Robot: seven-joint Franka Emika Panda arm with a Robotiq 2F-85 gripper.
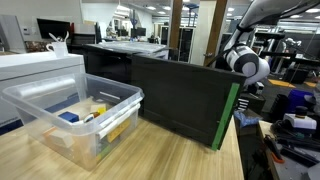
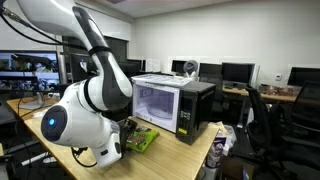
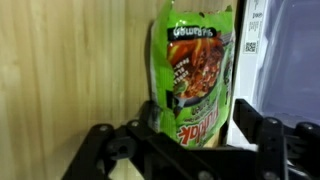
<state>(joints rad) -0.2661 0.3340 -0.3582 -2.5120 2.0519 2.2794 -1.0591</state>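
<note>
- The gripper (image 3: 184, 130) comes in from the bottom of the wrist view. Its two dark fingers (image 3: 268, 135) are spread wide: released, gripping nothing.
- Between the fingers lies a green snack bag (image 3: 195, 75). It is flat on the wooden table (image 3: 70, 70) with its printed face up and its near end reaching down between them.
- The left finger stands right at the bag's left edge. The right finger is just beside the bag's right edge; whether they touch cannot be told.
- A pale panel (image 3: 250, 45) with a small printed label runs close along the right side of the bag in the wrist view.
- In an exterior view the bag (image 2: 143, 140) lies on the table just in front of the microwave (image 2: 172, 105), near its front corner.
- The arm (image 2: 85, 110) bends low over the bag there, and its big white joint hides the gripper.
- In an exterior view a large dark box (image 1: 185, 100) stands across the middle of the table and hides both bag and gripper. Only the arm's upper part shows beyond the box, at the far right.
- A clear plastic bin (image 1: 45, 125) with small things inside sits at the near left, well apart from the arm.
</note>
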